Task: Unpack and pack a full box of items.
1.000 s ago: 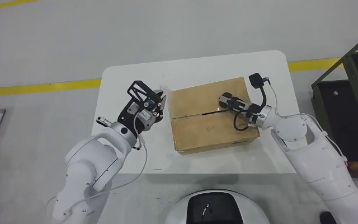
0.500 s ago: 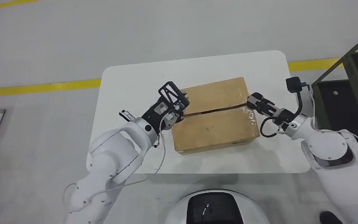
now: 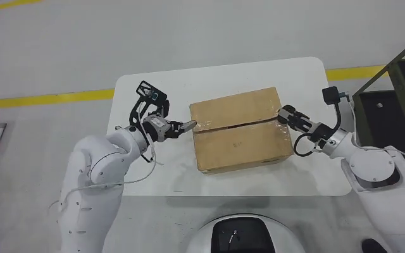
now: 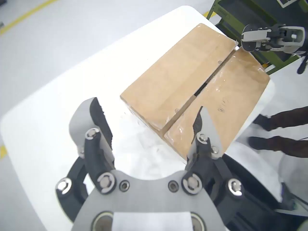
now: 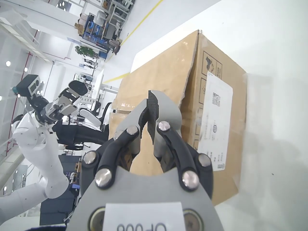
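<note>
A brown cardboard box [image 3: 240, 133] lies in the middle of the white table [image 3: 253, 73], flaps closed, with a narrow seam and clear tape along its top. My left gripper [image 3: 182, 126] is open just off the box's left end, level with the seam; in the left wrist view its fingers [image 4: 101, 114] spread before the box [image 4: 187, 73]. My right gripper [image 3: 285, 115] is shut at the seam's right end. In the right wrist view its closed fingertips [image 5: 151, 104] sit against the box's top edge [image 5: 168, 68], beside the labelled side.
A green metal rack [image 3: 380, 107] stands off the table's right side, close behind my right arm. Bare table lies behind the box and at the front left corner [image 3: 139, 177].
The right gripper slid from over the box's seam to its right end and has held there. The left gripper swung in against the box's left end, then drew back a little.
</note>
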Robot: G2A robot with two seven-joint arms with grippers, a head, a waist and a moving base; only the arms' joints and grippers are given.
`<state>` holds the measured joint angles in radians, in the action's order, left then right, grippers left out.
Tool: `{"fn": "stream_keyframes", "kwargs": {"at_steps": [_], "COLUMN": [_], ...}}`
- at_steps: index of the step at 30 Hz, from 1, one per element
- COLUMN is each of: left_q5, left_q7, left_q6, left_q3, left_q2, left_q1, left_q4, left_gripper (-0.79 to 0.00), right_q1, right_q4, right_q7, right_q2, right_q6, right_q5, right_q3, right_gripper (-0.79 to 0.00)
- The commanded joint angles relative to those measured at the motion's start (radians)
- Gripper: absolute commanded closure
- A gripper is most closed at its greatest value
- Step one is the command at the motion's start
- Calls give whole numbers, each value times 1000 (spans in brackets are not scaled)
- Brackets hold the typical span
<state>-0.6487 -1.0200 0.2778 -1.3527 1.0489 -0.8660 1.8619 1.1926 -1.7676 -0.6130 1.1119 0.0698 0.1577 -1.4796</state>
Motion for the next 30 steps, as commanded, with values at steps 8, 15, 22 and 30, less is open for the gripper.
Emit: {"fn": "stream_keyframes", "kwargs": {"at_steps": [8,15,22,30], "left_q5": [385,402,433,690], "left_q7": [-122,-150,-103,-74], "left_q6": [-95,-86,-113,-225], "left_q3": [-108,-115,-118,-162], "left_q2": [-14,-18,-17,-16], "left_q1": [-72,-76,-90,-115], "left_q4": [-126,-137,-154,-271], "left_gripper": [-785,-785,-785,-785], "right_q1": [-96,-160,-228,-348], "right_q4": [36,45,21,162], "right_q7": [-35,-68,-110,-110], "right_q2": [5,7,15,49], "right_q6": [-16,-40,-58,-11], "right_q5": [12,66,130,64], "right_q3": [71,121,208,369], "right_gripper": [0,0,0,0]}}
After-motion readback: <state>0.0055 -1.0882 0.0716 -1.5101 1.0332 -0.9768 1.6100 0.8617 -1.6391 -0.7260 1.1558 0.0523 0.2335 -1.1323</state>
